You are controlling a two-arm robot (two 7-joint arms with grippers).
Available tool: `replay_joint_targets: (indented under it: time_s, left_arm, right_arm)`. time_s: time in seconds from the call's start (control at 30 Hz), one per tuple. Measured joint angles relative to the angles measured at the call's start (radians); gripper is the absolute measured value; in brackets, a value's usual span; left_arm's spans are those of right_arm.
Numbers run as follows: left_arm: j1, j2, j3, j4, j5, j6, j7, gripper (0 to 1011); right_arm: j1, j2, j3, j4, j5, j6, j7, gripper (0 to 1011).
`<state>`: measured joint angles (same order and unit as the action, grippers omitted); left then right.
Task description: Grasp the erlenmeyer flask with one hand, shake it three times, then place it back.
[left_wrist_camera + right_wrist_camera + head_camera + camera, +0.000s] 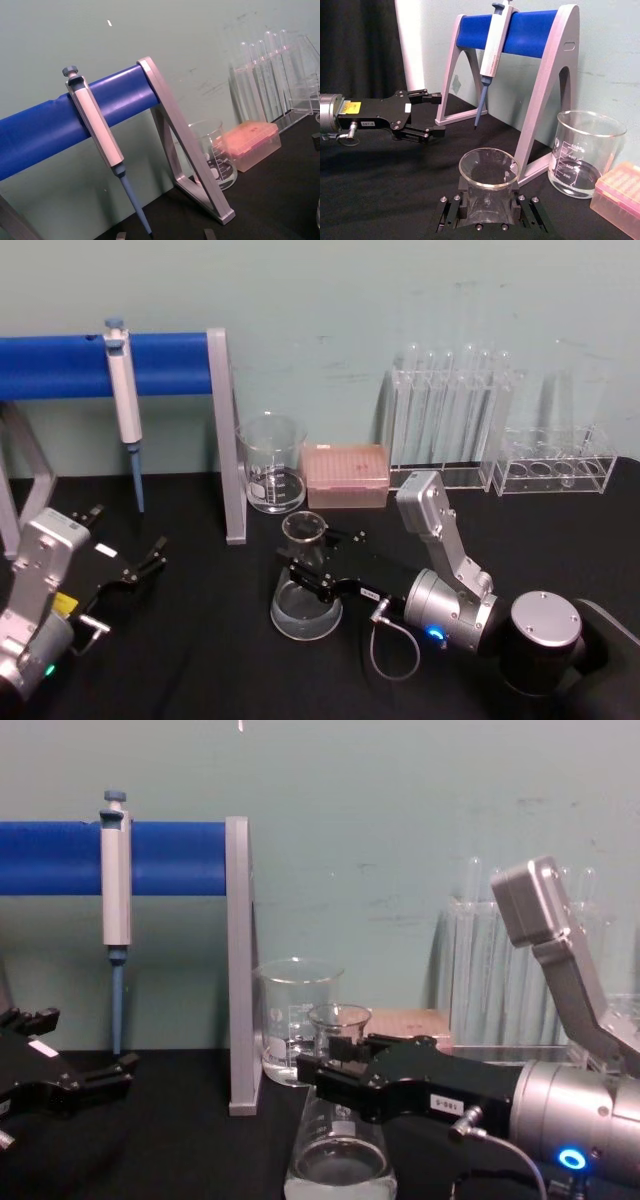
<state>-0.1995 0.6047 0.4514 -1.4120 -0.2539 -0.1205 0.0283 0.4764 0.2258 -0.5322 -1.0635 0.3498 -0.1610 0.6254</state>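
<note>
Gripping one erlenmeyer flask (305, 585) neck: right gripper (308, 578); left gripper (135, 568) released, idle; one beaker (271, 464).

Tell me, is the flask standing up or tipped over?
Standing up. The flask sits base down on the table, rim upward, the right gripper around its neck.

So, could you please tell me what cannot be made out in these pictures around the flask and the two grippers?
- Flask: in the head view the right gripper covers its neck, so the contact of the fingers with the glass is hidden.
- Flask base: cut off by the bottom edge in the chest view; hidden below the rim in the right wrist view.
- Beaker markings: too small to read fully.
- Left gripper: only its fingertips show at the bottom edge of the left wrist view.
</note>
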Motion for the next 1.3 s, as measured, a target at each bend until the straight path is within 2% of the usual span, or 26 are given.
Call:
replay_joint_targets:
  time_s: [1.17, 1.27, 1.3]
  left_arm:
    - [0.0, 0.0, 0.0, 0.0, 0.0, 0.0, 0.0, 1001]
    - [0.0, 0.0, 0.0, 0.0, 0.0, 0.0, 0.0, 1001]
    - [0.0, 0.0, 0.0, 0.0, 0.0, 0.0, 0.0, 1001]
  right_arm:
    - [0.001, -0.001, 0.0, 0.0, -0.002, 0.009, -0.007, 458]
    - [0.001, -0.001, 0.0, 0.0, -0.002, 0.009, -0.007, 536]
    - [0.001, -0.001, 0.0, 0.0, -0.002, 0.009, -0.007, 600]
